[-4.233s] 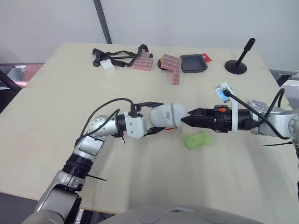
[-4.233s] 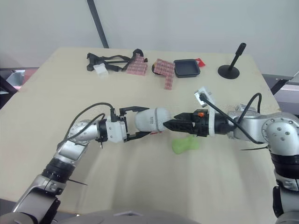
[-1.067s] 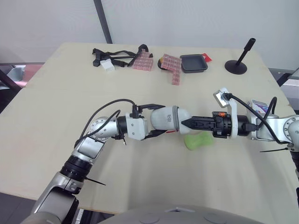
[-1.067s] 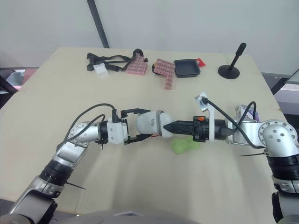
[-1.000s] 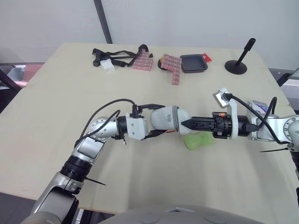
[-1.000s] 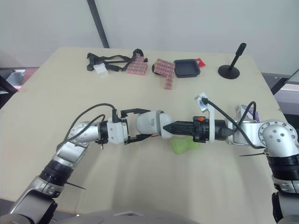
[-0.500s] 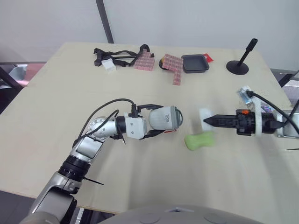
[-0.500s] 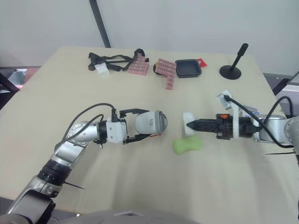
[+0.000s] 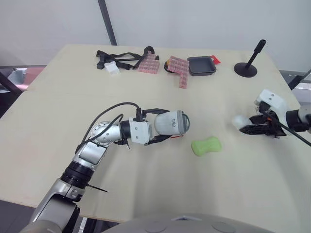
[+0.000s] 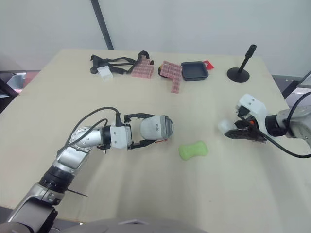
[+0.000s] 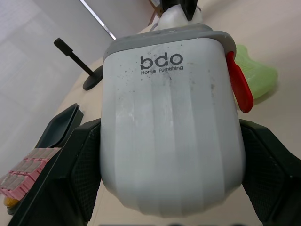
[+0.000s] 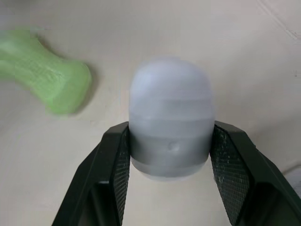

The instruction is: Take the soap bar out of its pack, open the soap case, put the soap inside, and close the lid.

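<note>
While the soap bar [image 9: 206, 145] lies bare on the tabletop [image 9: 58, 97], the opened soap case [image 10: 156, 128] is held on its side in the left gripper [image 9: 168, 124], its two fingers [image 11: 70, 165] pressed against the case's flanks. The lid [image 9: 239, 121] is pinched between the fingers [image 12: 117, 160] of the right gripper [image 12: 172, 141], well apart from the case and off to the robot's right, with the green bar on the tabletop between the two. By these signs the task is judged to be about halfway done: the soap is out of its pack and the case is open, while the placing of the soap inside and the closing of the lid are left. Neither gripper is free for the bar, so one piece would probably have to be set down first. The mouth of the case is turned away toward the right, so its inside cannot be seen. A red tab [image 11: 239, 89] at its rim is seen, but its purpose cannot be told. Whether the pack lies among the pink blocks [image 9: 148, 63] and black tray [image 9: 201, 65] at the far edge cannot be made out.
</note>
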Controlling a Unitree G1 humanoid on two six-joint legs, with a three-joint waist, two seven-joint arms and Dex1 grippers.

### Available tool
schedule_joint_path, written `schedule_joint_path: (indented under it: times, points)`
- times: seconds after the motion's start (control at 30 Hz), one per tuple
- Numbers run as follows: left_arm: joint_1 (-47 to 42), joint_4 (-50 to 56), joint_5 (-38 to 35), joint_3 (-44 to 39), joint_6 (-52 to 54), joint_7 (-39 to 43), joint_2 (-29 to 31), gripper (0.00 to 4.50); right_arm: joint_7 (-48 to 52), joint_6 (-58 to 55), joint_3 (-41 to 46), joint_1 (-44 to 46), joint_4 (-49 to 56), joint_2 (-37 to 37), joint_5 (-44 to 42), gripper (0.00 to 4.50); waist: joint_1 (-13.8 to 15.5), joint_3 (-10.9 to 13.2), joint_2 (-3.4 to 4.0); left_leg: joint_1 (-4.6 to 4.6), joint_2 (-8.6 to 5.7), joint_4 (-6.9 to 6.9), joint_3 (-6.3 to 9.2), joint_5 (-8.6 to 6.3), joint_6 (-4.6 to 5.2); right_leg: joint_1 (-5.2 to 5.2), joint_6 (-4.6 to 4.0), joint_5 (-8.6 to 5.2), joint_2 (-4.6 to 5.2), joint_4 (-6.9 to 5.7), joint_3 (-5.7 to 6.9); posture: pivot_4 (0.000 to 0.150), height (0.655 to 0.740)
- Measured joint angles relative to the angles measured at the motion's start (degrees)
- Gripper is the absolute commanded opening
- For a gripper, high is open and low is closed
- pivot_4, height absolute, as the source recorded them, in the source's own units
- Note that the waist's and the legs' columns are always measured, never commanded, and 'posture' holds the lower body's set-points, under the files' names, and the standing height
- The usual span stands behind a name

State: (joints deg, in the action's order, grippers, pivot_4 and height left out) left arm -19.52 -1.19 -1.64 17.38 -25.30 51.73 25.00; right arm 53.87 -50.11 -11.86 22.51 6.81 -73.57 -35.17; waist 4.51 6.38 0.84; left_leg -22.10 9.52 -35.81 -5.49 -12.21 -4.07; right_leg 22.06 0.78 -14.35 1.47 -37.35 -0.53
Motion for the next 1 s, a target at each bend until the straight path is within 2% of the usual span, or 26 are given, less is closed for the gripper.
schedule_joint_path:
  times: [0.1,0.23,0.4,0.6,1.0]
  points:
    - [0.02,0.02,-0.02,0.02,0.13,0.03,-0.09,3.47,1.87,1.41,-1.77,1.86,-0.59,1.32,4.13,2.04,-0.12,0.00,0.00,0.02,0.03,0.00,0.00,0.00,0.01,0.00,-0.01,0.00,-0.01,-0.03,0.00,0.150,0.7400]
    - [0.12,0.21,-0.12,0.03,0.93,0.11,-0.04,3.47,4.42,-0.87,-2.56,3.10,-0.57,4.01,5.24,2.04,0.05,0.00,0.02,0.02,0.02,-0.01,0.00,0.00,0.02,0.01,-0.01,-0.01,0.00,-0.05,0.00,0.150,0.7400]
    - [0.56,0.40,-0.16,0.03,1.11,0.18,0.16,3.47,7.74,4.11,-4.08,2.10,0.93,3.57,11.12,2.04,0.16,0.00,0.02,0.00,0.02,-0.03,-0.01,-0.03,0.07,0.02,-0.02,-0.01,0.02,-0.04,0.00,0.150,0.7400]
    - [0.69,0.61,-0.16,0.04,1.17,0.19,0.17,3.47,8.78,-2.27,-2.86,2.03,2.68,5.67,10.16,2.04,-0.01,0.00,0.03,0.07,0.04,-0.04,-0.02,-0.05,0.12,0.02,-0.02,-0.01,0.00,-0.12,-0.02,0.150,0.7400]
    - [0.87,0.72,-0.16,0.07,1.16,0.18,0.17,3.47,11.63,2.92,-2.87,-0.19,2.71,4.44,14.85,2.04,-0.09,0.00,0.03,0.09,0.04,-0.05,-0.03,-0.09,0.20,0.02,-0.03,-0.01,0.01,-0.13,-0.04,0.150,0.7400]
